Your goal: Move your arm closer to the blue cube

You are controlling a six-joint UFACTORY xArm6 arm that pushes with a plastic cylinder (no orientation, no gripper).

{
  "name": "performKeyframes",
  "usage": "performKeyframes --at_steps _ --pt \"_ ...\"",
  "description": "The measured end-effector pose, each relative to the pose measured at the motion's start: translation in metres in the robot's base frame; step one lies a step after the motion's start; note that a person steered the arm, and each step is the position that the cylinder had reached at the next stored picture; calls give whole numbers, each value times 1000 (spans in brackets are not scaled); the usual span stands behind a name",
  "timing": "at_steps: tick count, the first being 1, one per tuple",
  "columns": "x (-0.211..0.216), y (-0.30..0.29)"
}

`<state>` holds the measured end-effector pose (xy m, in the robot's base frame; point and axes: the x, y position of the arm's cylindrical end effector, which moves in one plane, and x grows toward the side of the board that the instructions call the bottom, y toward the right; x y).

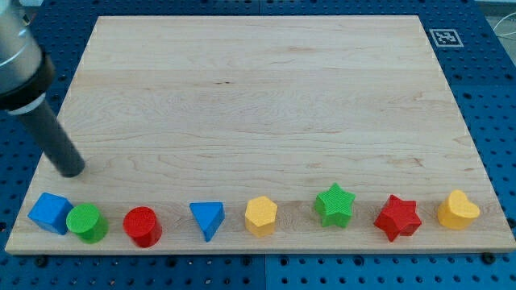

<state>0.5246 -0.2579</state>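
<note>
The blue cube (50,213) lies at the board's bottom left corner, touching a green cylinder (87,223) on its right. My tip (71,170) rests on the board just above the cube and slightly to its right, a short gap apart from it. The rod slants up toward the view's top left.
Along the bottom edge, left to right after the green cylinder: a red cylinder (143,226), a blue triangle (208,218), a yellow hexagon (261,215), a green star (334,205), a red star (397,217), a yellow heart (458,209). The wooden board (258,97) sits on a blue pegboard.
</note>
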Motion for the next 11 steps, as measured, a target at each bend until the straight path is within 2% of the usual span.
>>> performKeyframes --at_steps 5,11 --pt "14 -46" --pt "92 -44"
